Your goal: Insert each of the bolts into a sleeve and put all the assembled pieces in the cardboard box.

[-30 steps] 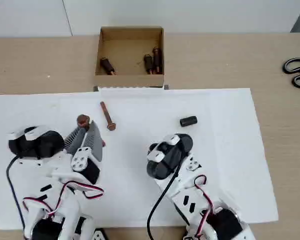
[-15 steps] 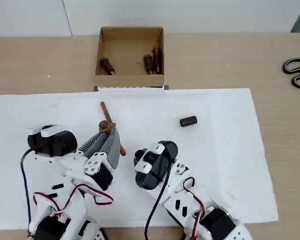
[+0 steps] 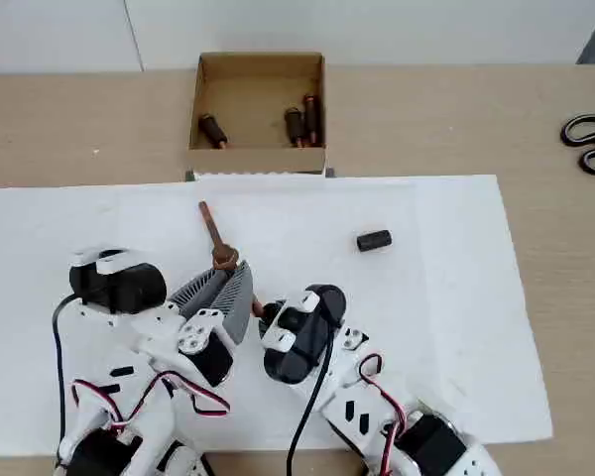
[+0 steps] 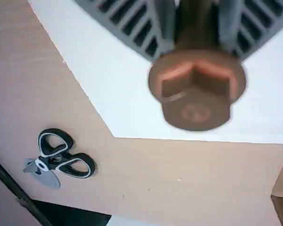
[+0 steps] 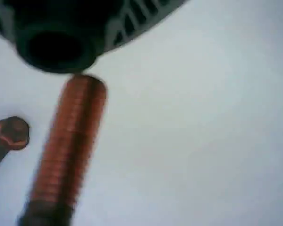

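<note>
Bolt (image 4: 196, 89) slants from left end effector (image 4: 196, 33).

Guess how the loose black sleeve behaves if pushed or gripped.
The sleeve lies on its side, round and short, so a sideways nudge would likely roll it across the paper. It looks rigid, so probably won't squash. Its curved wall may slip from a light pinch.

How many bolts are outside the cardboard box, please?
2. The held bolt is in the left gripper; the loose bolt lies on the white paper, just beyond it. Others may lie hidden.
</note>
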Controlling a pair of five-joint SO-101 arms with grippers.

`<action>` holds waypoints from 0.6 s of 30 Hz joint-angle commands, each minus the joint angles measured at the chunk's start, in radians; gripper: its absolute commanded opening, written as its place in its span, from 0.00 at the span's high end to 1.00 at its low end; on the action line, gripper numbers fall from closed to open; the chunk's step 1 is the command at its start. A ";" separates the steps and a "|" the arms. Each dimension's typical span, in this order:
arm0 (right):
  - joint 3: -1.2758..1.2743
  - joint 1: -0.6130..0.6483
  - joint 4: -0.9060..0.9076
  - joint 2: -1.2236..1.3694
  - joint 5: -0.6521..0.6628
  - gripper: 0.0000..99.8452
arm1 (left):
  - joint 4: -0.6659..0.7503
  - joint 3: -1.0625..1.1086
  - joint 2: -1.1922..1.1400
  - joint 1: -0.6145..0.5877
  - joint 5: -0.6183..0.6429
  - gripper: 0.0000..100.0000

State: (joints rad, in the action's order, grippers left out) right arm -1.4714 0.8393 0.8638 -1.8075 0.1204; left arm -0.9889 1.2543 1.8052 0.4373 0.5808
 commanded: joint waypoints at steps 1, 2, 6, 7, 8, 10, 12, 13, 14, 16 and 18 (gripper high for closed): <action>0.011 0.007 -0.025 -0.004 0.002 1.00 | 0.031 -0.002 0.005 0.008 0.008 1.00; 0.012 0.007 -0.025 -0.004 0.002 1.00 | 0.031 -0.002 0.005 0.008 0.008 1.00; 0.014 0.013 -0.027 -0.004 0.002 1.00 | 0.031 0.019 0.005 0.008 0.008 1.00; 0.014 0.016 -0.027 -0.004 0.002 1.00 | 0.031 0.028 0.005 0.008 0.008 1.00; 0.014 0.019 -0.027 -0.004 0.002 1.00 | 0.032 0.041 0.005 0.009 0.008 1.00; 0.014 0.033 -0.027 -0.004 0.002 1.00 | 0.054 0.056 0.005 0.015 0.008 1.00; 0.014 0.039 -0.027 -0.004 0.002 1.00 | 0.081 0.068 0.005 0.041 0.008 1.00; 0.014 0.039 -0.027 -0.004 0.002 1.00 | 0.095 0.076 0.005 0.057 0.008 1.00; 0.014 0.039 -0.027 -0.004 0.003 1.00 | 0.107 0.087 0.005 0.066 0.008 1.00; 0.015 0.039 -0.027 -0.004 0.003 1.00 | 0.114 0.094 0.005 0.072 0.008 1.00; 0.015 0.036 -0.027 -0.004 0.003 1.00 | 0.087 0.090 0.005 0.077 0.005 1.00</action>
State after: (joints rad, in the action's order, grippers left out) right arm -1.4730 0.8608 0.8654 -1.8059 0.1189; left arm -0.9060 1.3525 1.8067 0.4956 0.5823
